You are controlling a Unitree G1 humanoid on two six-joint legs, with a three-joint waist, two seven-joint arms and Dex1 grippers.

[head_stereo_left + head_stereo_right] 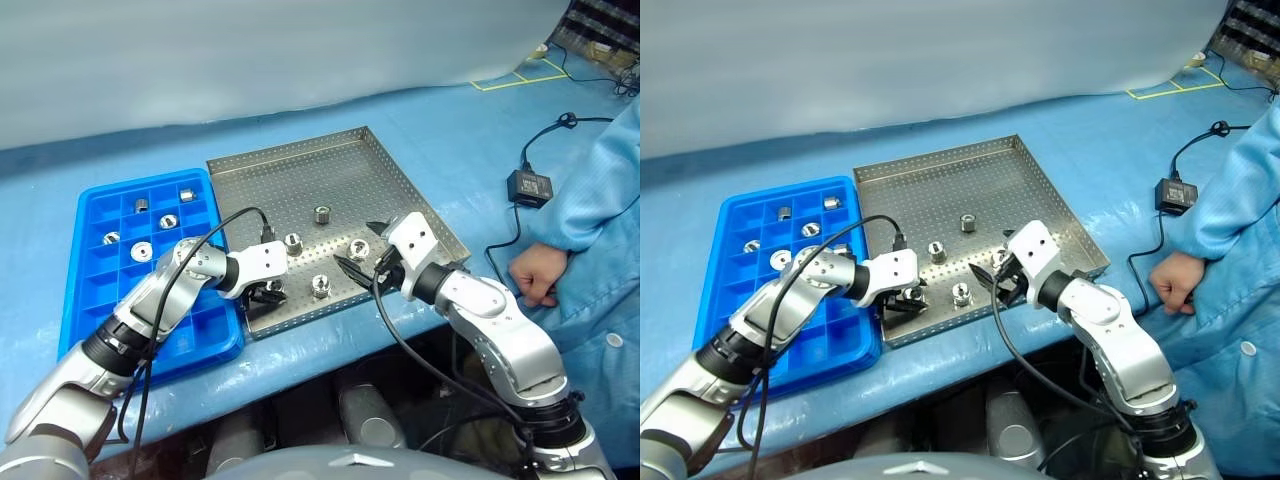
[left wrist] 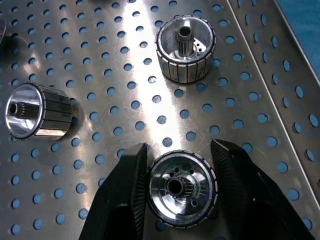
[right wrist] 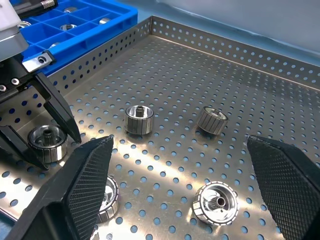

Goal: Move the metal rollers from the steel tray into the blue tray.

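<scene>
The steel tray lies in the middle of the blue table, with the blue tray to its left. At the steel tray's near left corner, my left gripper is shut on a metal roller that stands on the perforated floor, one finger on each side. Several more rollers lie loose on the steel tray, and several others sit in the blue tray's far compartments. My right gripper hangs open over the near right part of the steel tray, above a roller, with nothing between its fingers.
A person in a blue coat stands at the right, one hand resting on the table edge. A black power adapter and its cable lie on the table right of the steel tray. The steel tray has a low raised rim.
</scene>
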